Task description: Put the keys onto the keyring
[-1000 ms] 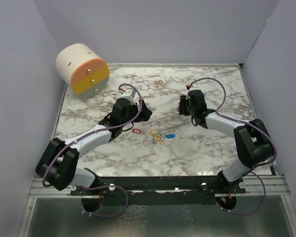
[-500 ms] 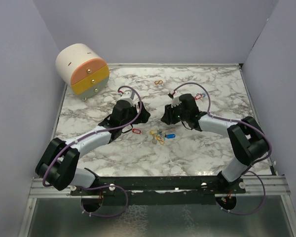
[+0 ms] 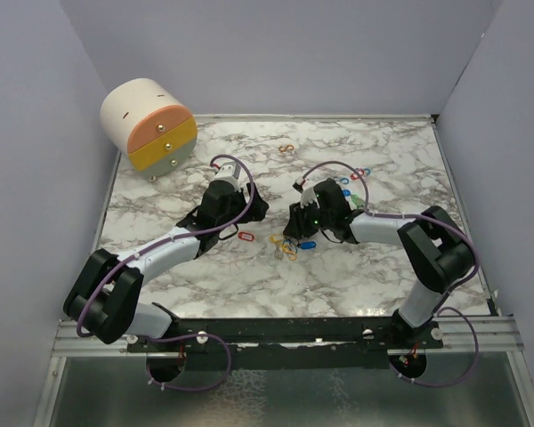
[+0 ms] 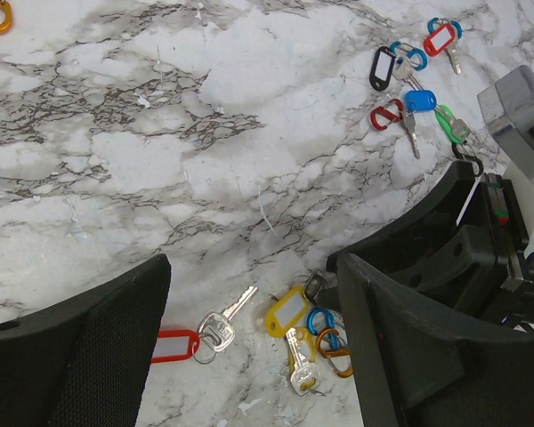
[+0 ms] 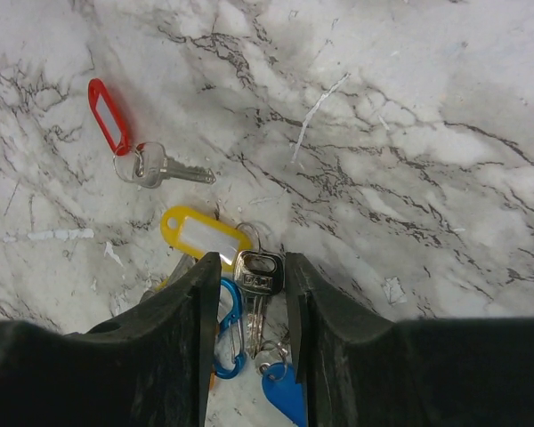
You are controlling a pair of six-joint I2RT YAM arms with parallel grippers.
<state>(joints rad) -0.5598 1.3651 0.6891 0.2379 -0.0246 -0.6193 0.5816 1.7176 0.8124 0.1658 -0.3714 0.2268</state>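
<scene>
From above, the keys [image 3: 289,244] lie in the middle of the bench [image 3: 205,276].

Left wrist: the left claw [image 4: 254,267] is wide apart and holds nothing. A yellow tag [image 4: 287,311] lies at 6 o'clock.

Right wrist: the right claw [image 5: 249,267] has its fingers a little apart around a silver key [image 5: 256,274]. I cannot tell if they pinch it. A red tag [image 5: 109,116] lies at 10 o'clock.

Main cluster of keys [image 4: 303,334] lies flat mid-bench: yellow-tagged key [image 5: 203,237], silver key [image 5: 255,280], blue clip [image 5: 230,329] and blue tag [image 5: 280,398], touching. Red-tagged key [image 5: 116,124] lies just beside, apart. Second group [image 4: 414,80] lies toward the far right edge, its count unclear.
</scene>
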